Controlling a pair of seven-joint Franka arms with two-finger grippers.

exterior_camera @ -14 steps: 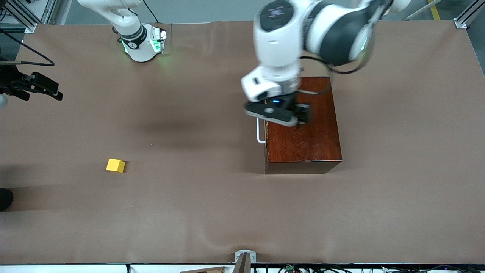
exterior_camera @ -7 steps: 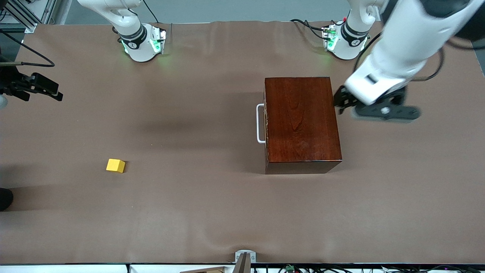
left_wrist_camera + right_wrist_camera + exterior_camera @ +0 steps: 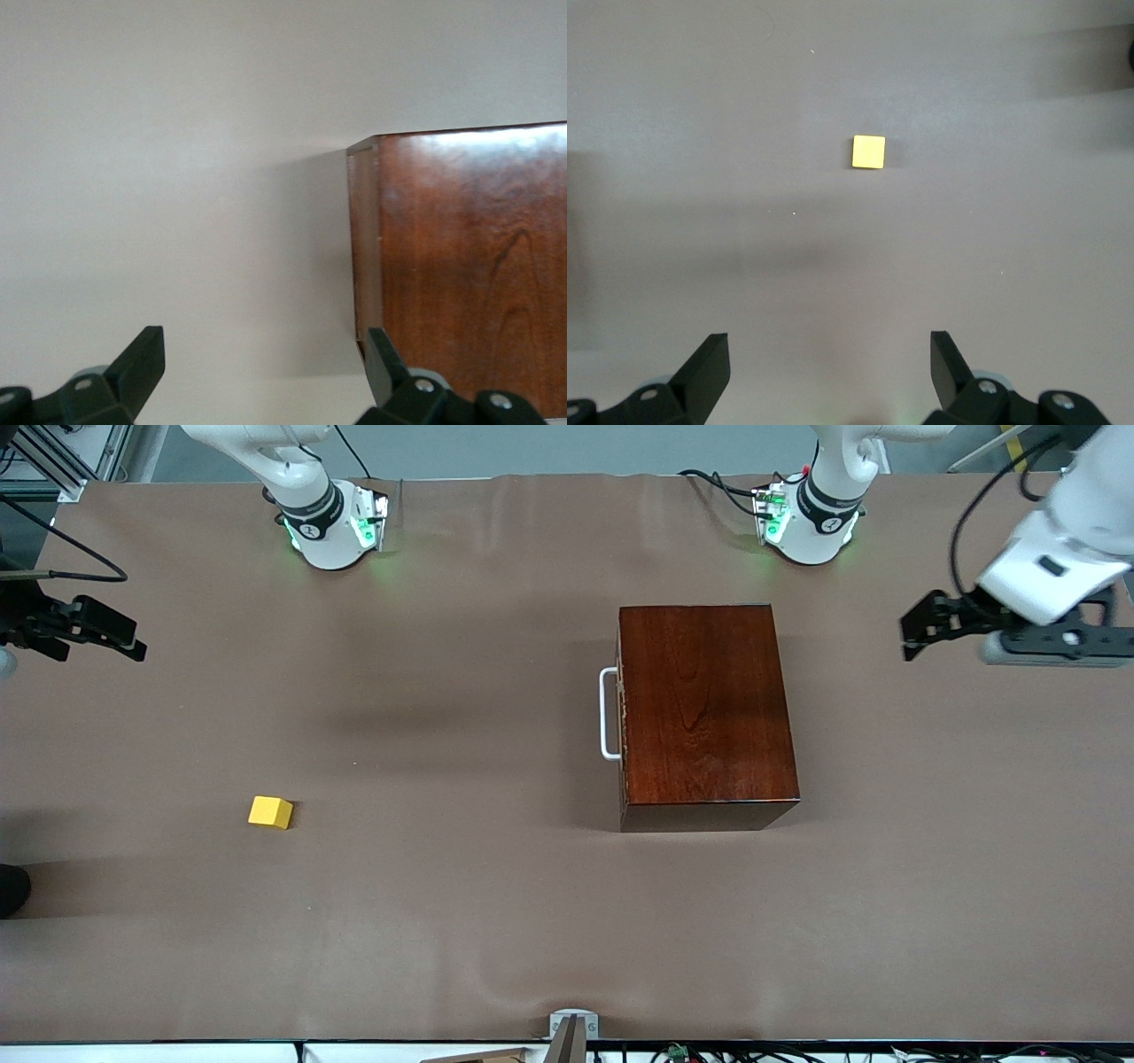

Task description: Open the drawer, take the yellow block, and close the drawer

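- Since the yellow block point(image 3: 270, 812) is a small, hard-edged cube, I'd judge it light and stiff, nothing fragile about it; a pinch across two flat opposite faces should hold it square, though smooth sides could slip under a loose grip.
- It sits alone on the bare bench point(image 3: 496, 921), toward the right arm's end, well apart from the box point(image 3: 706, 713) and nearer the front camera than the handle point(image 3: 607, 713).
- Bright, even yellow all over, and it shows as a neat square in the right wrist view point(image 3: 868, 151).
- The drawer point(image 3: 623, 717) reads as shut flush in its glossy mahogany box; the white bar handle is the obvious place to hook and pull, stiff and easy to clamp.
- Left gripper point(image 3: 921, 633) hangs over open bench toward the left arm's end, jaws spread wide, empty.
- Right gripper point(image 3: 824, 372) is over the bench with the block in sight below, jaws wide, empty, waiting.
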